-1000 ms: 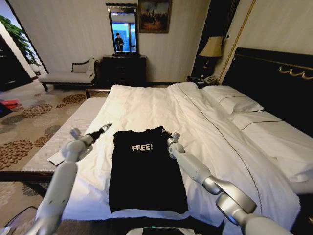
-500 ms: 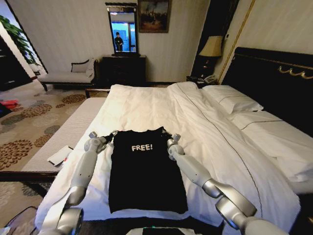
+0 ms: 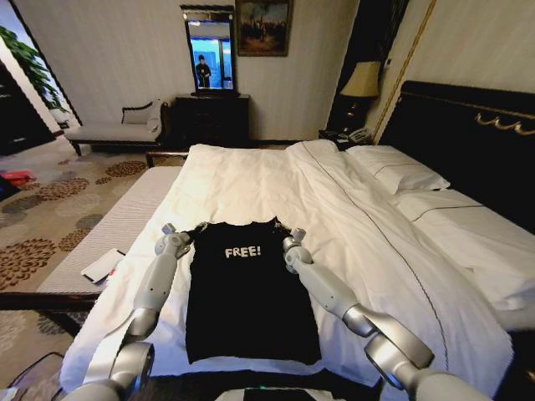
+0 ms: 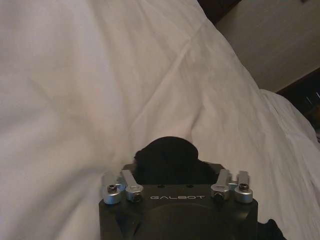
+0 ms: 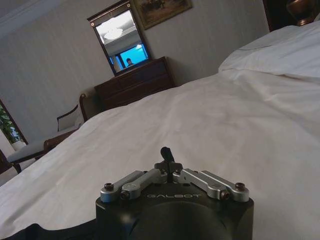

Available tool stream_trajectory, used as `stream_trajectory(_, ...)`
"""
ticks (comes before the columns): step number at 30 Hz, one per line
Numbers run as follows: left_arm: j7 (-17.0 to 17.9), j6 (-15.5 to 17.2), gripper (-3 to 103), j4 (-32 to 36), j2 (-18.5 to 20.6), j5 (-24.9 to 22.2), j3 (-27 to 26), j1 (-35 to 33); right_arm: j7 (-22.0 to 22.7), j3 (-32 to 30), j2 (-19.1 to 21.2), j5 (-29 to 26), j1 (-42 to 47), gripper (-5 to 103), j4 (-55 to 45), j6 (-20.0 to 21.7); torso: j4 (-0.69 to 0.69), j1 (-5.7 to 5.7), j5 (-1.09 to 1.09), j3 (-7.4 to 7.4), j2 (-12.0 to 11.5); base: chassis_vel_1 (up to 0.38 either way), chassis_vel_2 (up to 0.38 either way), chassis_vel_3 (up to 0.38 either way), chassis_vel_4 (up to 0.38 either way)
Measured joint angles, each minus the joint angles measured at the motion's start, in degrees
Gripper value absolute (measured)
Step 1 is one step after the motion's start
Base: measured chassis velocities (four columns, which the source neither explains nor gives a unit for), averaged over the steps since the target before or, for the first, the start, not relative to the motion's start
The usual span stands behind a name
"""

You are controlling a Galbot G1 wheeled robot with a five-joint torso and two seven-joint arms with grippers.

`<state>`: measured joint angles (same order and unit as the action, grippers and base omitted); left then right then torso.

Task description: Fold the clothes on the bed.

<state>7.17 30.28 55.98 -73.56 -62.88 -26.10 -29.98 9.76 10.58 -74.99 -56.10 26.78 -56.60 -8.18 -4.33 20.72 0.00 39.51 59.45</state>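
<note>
One black T-shirt with white "FREE!" lettering lies flat on the white duvet of the bed, at the bed's near side edge, collar toward the dresser. Two pillows rest at the headboard end, well apart from the shirt. One flat white item lies on the bench strip along the bed's foot.

Two arms at work. Left tool sits at the shirt's collar-side corner on the left; in the left wrist view a bunch of black cloth is between its open fingers, so it is not yet clamped on the T-shirt. Right tool sits at the opposite collar-side corner; in the right wrist view its fingers are drawn together over the duvet, with black fabric showing low at the edge; whether they grip cloth cannot be told.

Change from a second ago: the left arm has swung in from out over the bed's foot edge and now meets the shirt corner. The right arm has barely shifted. The shirt lies as before.
</note>
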Motion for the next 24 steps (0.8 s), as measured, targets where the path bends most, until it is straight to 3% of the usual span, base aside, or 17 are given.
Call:
stream_trajectory(4, -0.4, -0.3, 51, 0.7, 0.4, 0.3, -0.2, -1.1, 0.0, -0.3, 0.2, 0.0, 0.4, 0, -0.3, 0.0, 0.0, 0.0, 0.0, 0.0, 0.0, 0.0, 0.0, 0.0, 0.0)
stream_trajectory(9, -0.4, -0.3, 40, 1.4, 0.9, 0.4, -0.4, -1.9, 0.0, -0.6, 0.4, -0.1, 0.5, 0, -0.4, 0.0, 0.01, 0.0, -0.01, 0.0, 0.0, 0.0, 0.0, 0.0, 0.0)
stream_trajectory(18, -0.7, -1.1, 4, 2.8, 3.0, 0.1, -1.3, -2.5, 0.4, -0.8, 0.9, -0.4, 0.5, 0, -1.9, -0.2, 0.0, 0.0, -0.01, 0.0, 0.0, 0.0, 0.0, 0.0, 0.0)
stream_trajectory(24, 0.0, -1.1, 2, 4.8, 4.7, -1.2, -1.6, -2.5, 1.0, -0.8, 1.3, -0.9, 0.4, 0, -3.3, -0.3, 0.0, 0.0, -0.01, 0.0, 0.0, 0.0, 0.0, 0.0, 0.0)
